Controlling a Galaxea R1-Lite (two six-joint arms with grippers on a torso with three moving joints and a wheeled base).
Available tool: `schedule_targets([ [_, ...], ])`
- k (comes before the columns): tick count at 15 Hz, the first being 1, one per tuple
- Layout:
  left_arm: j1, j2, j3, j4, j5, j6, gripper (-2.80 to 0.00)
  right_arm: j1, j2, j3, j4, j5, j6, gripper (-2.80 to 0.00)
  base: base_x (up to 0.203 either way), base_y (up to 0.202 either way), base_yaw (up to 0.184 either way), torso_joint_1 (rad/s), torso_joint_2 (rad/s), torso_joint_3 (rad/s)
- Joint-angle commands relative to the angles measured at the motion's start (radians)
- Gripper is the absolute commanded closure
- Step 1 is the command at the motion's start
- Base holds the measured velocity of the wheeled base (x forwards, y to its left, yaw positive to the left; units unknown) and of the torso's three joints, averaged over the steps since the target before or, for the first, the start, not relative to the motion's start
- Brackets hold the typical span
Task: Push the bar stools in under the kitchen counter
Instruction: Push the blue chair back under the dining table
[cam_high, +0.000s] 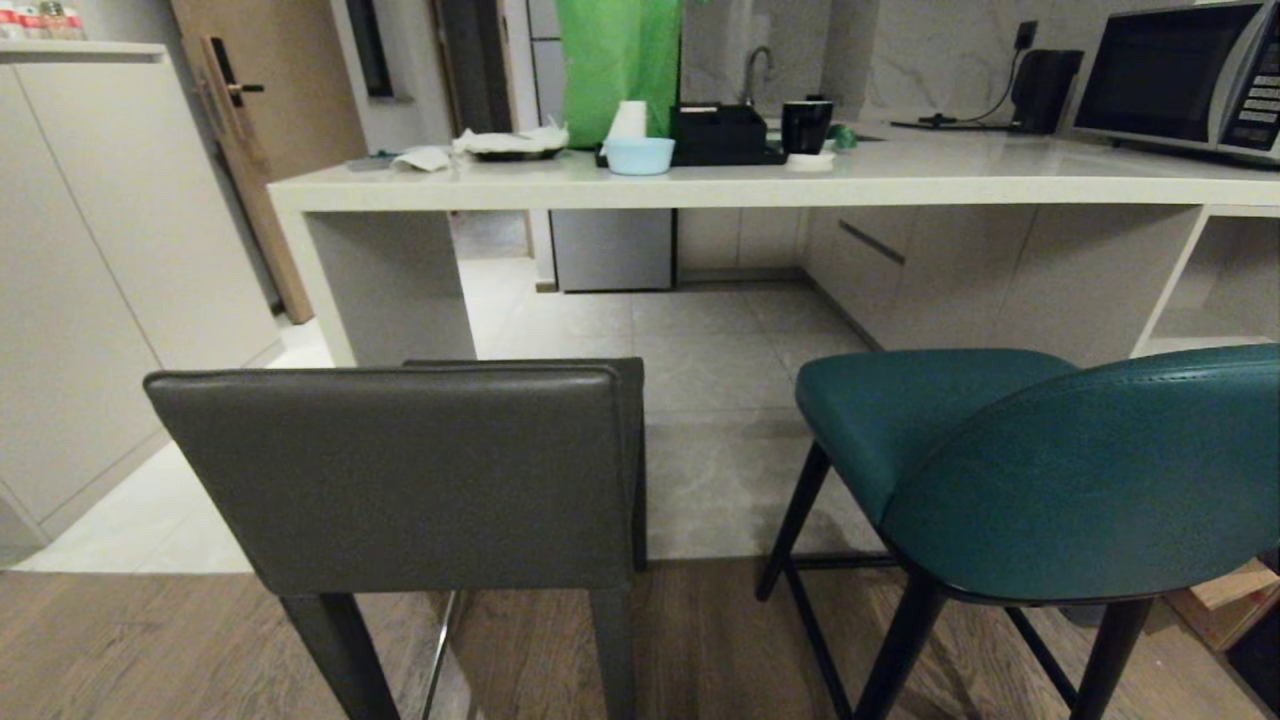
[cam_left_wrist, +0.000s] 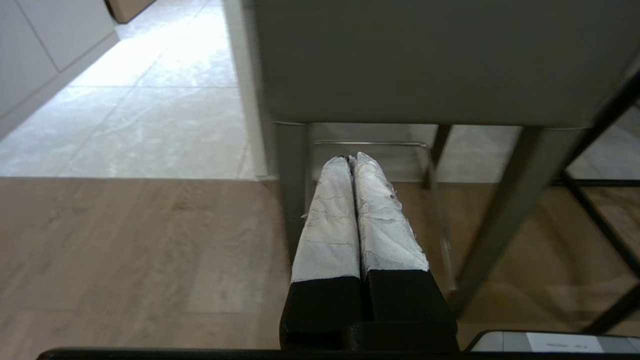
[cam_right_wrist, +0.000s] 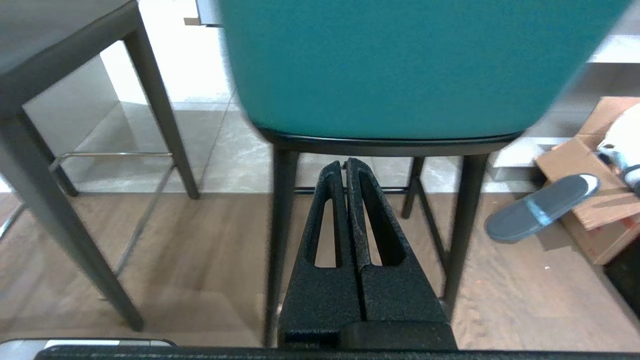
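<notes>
Two bar stools stand close in front of me, backs toward me, on the near side of the kitchen counter (cam_high: 700, 185). The dark grey leather stool (cam_high: 400, 470) is on the left, the teal stool (cam_high: 1050, 470) on the right; both stand clear of the counter's edge. My left gripper (cam_left_wrist: 351, 159), its fingers wrapped in white, is shut and empty, low behind the grey stool (cam_left_wrist: 420, 65), not touching it. My right gripper (cam_right_wrist: 345, 162) is shut and empty, just under the rear of the teal stool (cam_right_wrist: 400, 65). Neither arm shows in the head view.
The counter carries a microwave (cam_high: 1180, 80), a kettle (cam_high: 1040, 90), a blue bowl (cam_high: 640, 155), a black tray and a mug. A tall white cabinet (cam_high: 90, 280) stands at left. A cardboard box (cam_right_wrist: 595, 200) and a grey slipper (cam_right_wrist: 540, 207) lie on the wooden floor at right.
</notes>
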Motion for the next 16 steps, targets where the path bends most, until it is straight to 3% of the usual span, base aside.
schedule_targets([
  [1,0.000,0.001,0.000,0.001,0.001,0.001,0.00,0.000,0.001,0.000,0.000,0.000,-0.001,0.00,0.000,-0.198,0.001,0.002,0.00,0.001],
  [16,0.000,0.001,0.000,0.001,0.002,-0.002,0.00,0.000,0.001,0.000,-0.001,0.000,-0.001,0.00,0.000,-0.194,0.001,0.004,0.00,0.001],
])
